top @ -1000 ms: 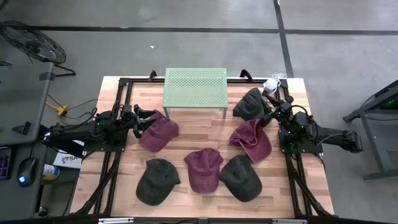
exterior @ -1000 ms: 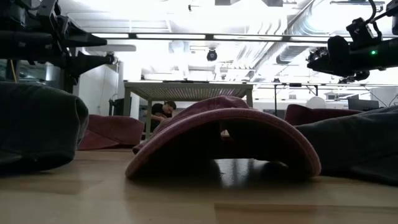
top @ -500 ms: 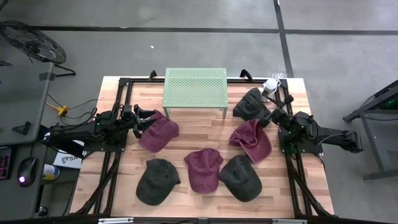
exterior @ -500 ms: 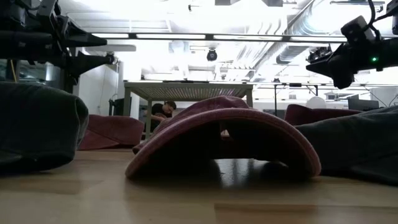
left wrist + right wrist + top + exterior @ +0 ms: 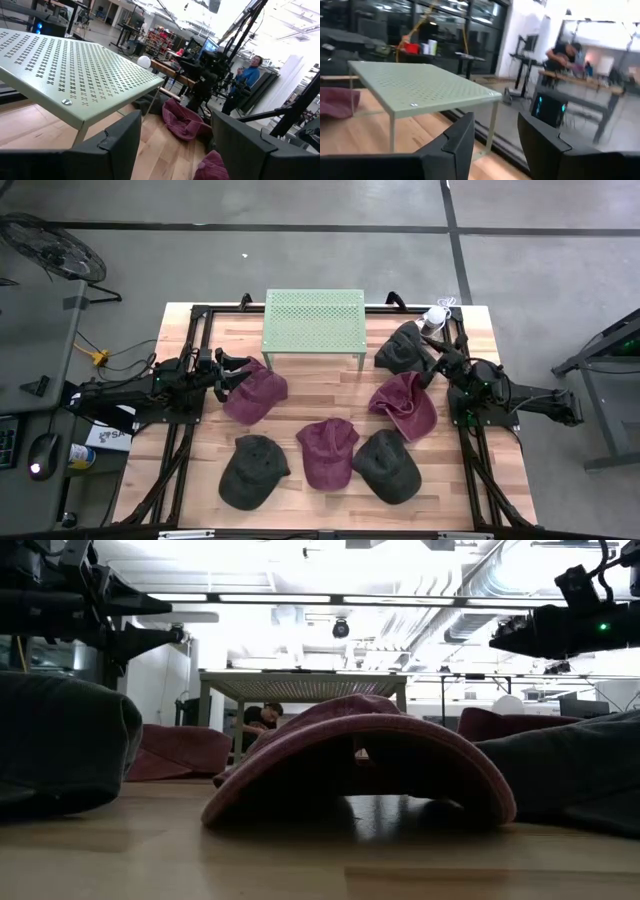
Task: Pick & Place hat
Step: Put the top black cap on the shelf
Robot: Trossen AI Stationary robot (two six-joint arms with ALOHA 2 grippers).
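Six caps lie on the wooden table. In the high view there are three maroon caps, at the left, at the right and in the near middle. Three dark caps sit at the far right, near left and near right. My left gripper hovers open beside the left maroon cap, raised off the table. My right gripper is open too, in the air by the far-right dark cap. Neither touches a cap.
A pale green perforated rack stands on legs at the table's far middle and shows in both wrist views. A white object sits at the far right corner. A black frame borders the table. A person works beyond the table.
My right gripper tipped its fingers downward about half a second ago and has come back level, turning at the wrist while staying near the far-right dark cap. The caps and my left arm have kept still.
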